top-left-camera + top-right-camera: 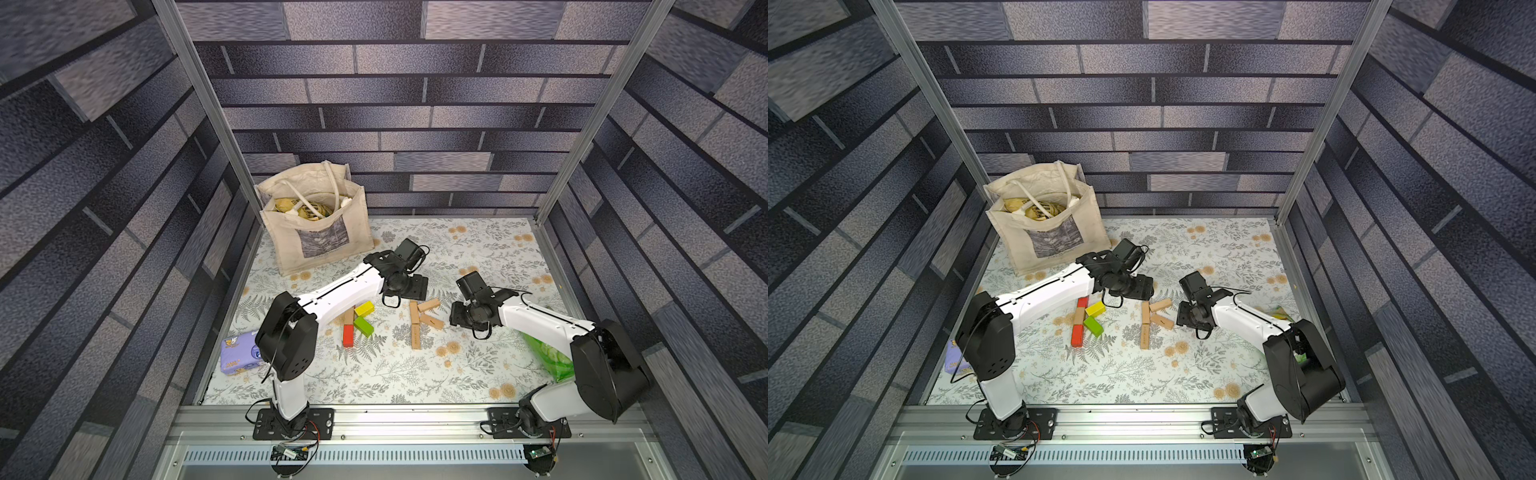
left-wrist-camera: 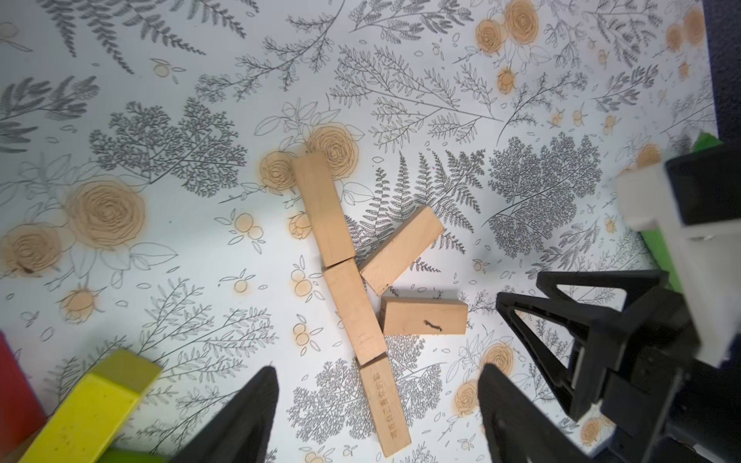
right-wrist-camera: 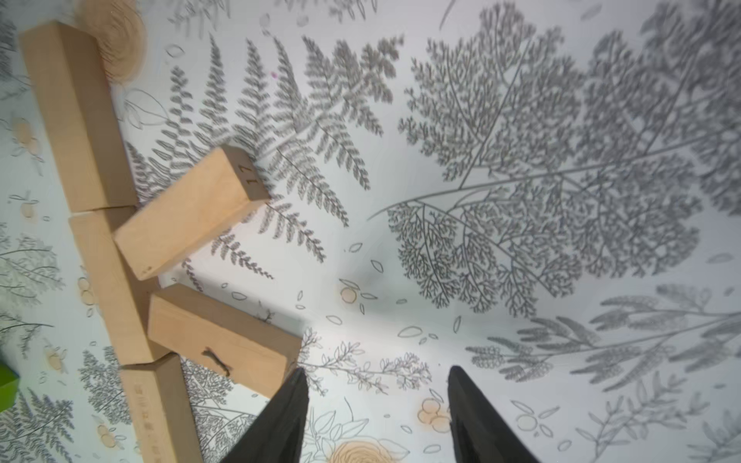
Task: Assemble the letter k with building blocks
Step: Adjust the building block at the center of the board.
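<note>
On the flowered desk (image 1: 374,374) the tan letter k (image 1: 417,324) lies flat beside the coloured letter k (image 1: 355,324). The left gripper (image 2: 379,371) hangs spread wide over the tan spine's end. The right gripper (image 3: 378,371), jaws apart and empty, sits just beside a slanted block (image 3: 224,340).

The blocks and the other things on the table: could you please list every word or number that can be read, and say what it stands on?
"17": on the end face of the slanted tan block without the dark streak, in the right wrist view.
Engraved characters along the spine's end block: too blurred to read.
Print on the purple pack: too small to read.
Small line under the picture on the cloth bag: too small to read.
</note>
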Robot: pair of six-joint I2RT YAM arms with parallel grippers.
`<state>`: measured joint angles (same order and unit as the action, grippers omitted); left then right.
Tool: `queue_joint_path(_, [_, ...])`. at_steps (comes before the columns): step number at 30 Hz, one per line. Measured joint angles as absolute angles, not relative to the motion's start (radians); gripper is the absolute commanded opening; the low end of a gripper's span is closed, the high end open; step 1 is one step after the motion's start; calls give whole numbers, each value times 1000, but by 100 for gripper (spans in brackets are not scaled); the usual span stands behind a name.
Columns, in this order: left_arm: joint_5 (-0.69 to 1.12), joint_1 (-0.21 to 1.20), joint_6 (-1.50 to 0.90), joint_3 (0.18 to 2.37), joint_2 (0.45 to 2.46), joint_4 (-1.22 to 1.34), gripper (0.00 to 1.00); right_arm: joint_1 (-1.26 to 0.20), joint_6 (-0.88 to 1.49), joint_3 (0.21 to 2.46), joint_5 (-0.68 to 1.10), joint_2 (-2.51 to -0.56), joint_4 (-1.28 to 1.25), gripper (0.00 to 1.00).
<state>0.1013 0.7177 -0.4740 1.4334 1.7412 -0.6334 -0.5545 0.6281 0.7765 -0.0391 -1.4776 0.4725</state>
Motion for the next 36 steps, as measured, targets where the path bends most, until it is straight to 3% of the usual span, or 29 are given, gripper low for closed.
queue_joint_path(2, [102, 693, -467, 1370, 1681, -622, 100, -580, 656, 752, -46, -1486, 472, 53])
queue_joint_path(15, [109, 583, -445, 1228, 1517, -624, 100, -605, 745, 750, -71, -1489, 444, 56])
queue_joint_path(36, [126, 561, -445, 1187, 1509, -620, 100, -605, 748, 797, -105, -1540, 444, 58])
